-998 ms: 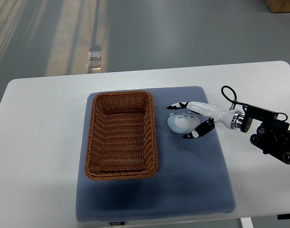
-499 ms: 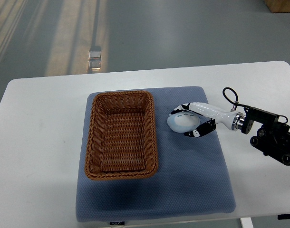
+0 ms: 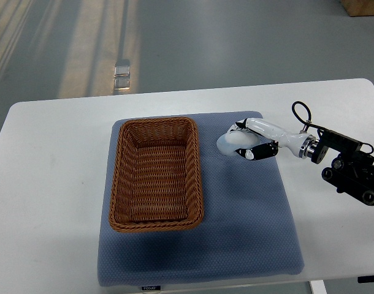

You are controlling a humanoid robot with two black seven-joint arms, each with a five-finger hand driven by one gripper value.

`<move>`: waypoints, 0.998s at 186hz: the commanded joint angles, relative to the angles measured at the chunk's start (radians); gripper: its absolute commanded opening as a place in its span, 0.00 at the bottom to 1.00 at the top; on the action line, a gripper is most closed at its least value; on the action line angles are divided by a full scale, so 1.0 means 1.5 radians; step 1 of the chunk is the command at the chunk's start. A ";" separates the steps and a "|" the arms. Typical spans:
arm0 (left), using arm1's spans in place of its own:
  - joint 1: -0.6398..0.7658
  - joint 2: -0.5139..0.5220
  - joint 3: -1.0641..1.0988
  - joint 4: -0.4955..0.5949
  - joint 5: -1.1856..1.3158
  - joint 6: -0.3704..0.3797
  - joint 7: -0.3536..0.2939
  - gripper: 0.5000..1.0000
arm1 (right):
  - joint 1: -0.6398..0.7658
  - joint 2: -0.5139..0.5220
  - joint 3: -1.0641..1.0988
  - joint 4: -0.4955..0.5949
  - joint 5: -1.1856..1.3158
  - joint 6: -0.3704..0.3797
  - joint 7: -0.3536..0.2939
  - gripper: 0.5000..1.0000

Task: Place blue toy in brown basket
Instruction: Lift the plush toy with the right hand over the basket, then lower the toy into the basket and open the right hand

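We are seeing the right hand [image 3: 248,144] wrapping its fingers around the blue toy [image 3: 228,143], gripping it just right of the brown basket [image 3: 156,173], over the blue mat [image 3: 248,226].

Pale blue toy [image 3: 228,144], brown woven basket [image 3: 156,173], blue-grey dotted mat [image 3: 248,233]

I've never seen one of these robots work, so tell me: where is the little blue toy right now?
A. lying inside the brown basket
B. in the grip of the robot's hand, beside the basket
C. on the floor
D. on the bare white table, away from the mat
B: the right hand has its fingers curled around the blue toy, just right of the brown basket, over the blue mat.
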 commanded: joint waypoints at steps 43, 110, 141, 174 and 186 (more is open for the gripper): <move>-0.004 0.000 0.000 0.000 0.000 0.000 0.001 1.00 | 0.056 0.022 0.008 0.010 0.030 0.008 0.001 0.00; -0.005 0.000 -0.001 0.000 0.000 0.000 0.001 1.00 | 0.117 0.121 -0.009 0.006 0.018 0.062 -0.001 0.05; -0.006 0.000 -0.001 -0.001 0.000 0.000 0.001 1.00 | 0.129 0.155 -0.056 0.005 0.013 0.066 -0.001 0.15; -0.006 0.000 0.000 0.000 0.000 0.000 0.000 1.00 | 0.125 0.165 -0.092 0.000 0.011 0.063 -0.001 0.30; -0.006 0.000 0.000 -0.001 0.000 0.000 0.000 1.00 | 0.124 0.171 -0.099 -0.005 0.009 0.061 -0.001 0.40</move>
